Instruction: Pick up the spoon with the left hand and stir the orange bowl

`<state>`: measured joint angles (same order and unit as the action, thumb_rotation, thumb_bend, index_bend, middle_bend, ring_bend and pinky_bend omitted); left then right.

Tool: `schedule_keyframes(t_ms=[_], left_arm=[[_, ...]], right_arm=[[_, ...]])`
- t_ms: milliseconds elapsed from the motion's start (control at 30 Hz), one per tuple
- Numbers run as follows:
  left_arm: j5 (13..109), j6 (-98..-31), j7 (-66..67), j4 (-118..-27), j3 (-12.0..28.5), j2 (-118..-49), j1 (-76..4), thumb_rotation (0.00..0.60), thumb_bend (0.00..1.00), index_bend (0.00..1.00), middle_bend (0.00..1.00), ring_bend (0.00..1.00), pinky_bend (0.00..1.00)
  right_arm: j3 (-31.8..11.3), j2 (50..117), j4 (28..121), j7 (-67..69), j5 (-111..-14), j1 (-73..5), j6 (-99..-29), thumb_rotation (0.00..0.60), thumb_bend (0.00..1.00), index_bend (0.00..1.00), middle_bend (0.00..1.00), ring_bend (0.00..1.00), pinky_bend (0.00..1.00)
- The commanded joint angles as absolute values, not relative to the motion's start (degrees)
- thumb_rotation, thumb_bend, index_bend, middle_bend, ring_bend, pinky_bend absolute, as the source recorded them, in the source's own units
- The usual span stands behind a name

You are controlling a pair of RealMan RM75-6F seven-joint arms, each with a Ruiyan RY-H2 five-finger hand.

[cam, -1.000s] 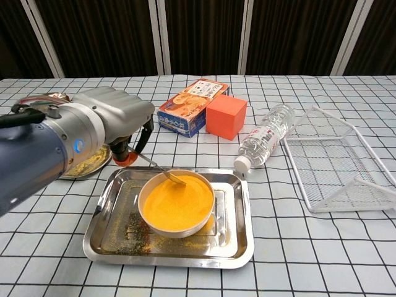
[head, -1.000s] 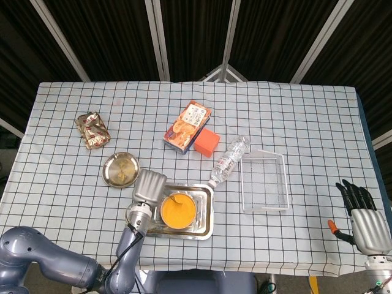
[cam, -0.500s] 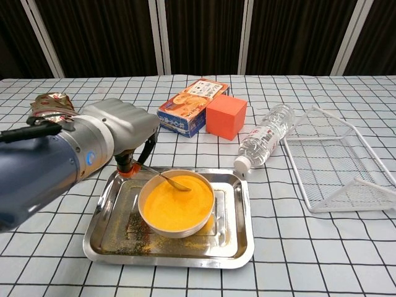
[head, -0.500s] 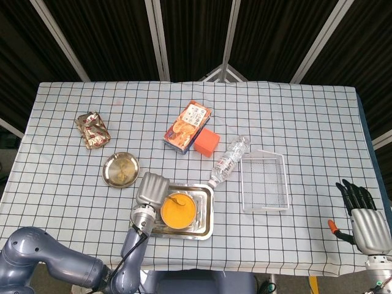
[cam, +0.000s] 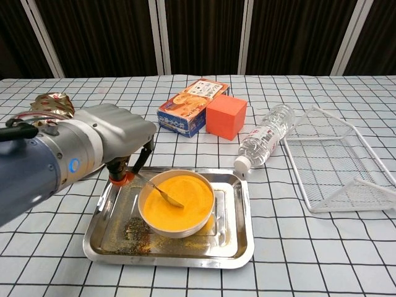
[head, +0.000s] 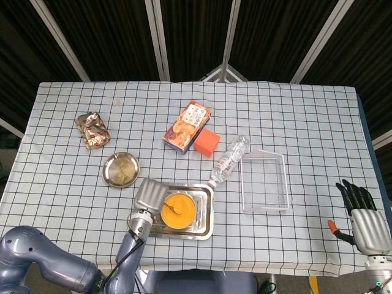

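From the head view, the left hand (head: 149,195) sits over the left edge of the metal tray (head: 205,228), near the front edge of the table (head: 61,184). It holds the spoon (head: 172,209), and the spoon tip is down in the orange bowl (head: 179,211), which sits in the tray just to the right of the hand. The right hand (head: 361,217) is far off over the front right corner of the table, with its fingers spread apart and nothing in it. In the chest view, the left hand (cam: 114,139) has its fingers closed on the spoon (cam: 159,191) near the handle end, just above the tray's (cam: 235,250) left side. The spoon slants down to the right from the hand, and its tip rests in the orange stuff inside the orange bowl (cam: 177,213). The bowl touches the tray floor near the middle. The right hand cannot be seen in this view.
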<state>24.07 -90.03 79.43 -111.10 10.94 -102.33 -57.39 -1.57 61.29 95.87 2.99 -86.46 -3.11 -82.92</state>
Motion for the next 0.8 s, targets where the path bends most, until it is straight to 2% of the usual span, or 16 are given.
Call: schedule_keyframes(t_ms=[33,367,800], left_arm=[[25.09,-90.20,78.23,-111.68,11.58,-101.95,-57.21,0.600,0.79,0.88,1.00,0.92,0.97],[26.94,-90.38,76.97,-107.38,12.51,-103.74,-57.91,0.600,0.79,0.88,1.00,0.92,0.97],[27.85,-89.64,77.94,-102.56,11.27,-107.61,-58.31,0.600,0.79,0.88,1.00,0.92,0.97]], right_arm=[[-1.57,61.31,95.88,2.97,-86.45,-3.10,-82.92,0.600,0.36,0.00,0.00,0.00,0.00],[-1.67,61.12,95.94,3.59,-86.17,-3.18,-82.66,0.600,0.36,0.00,0.00,0.00,0.00],[-1.61,60.80,96.31,4.47,-85.79,-3.23,-82.14,0.600,0.36,0.00,0.00,0.00,0.00]])
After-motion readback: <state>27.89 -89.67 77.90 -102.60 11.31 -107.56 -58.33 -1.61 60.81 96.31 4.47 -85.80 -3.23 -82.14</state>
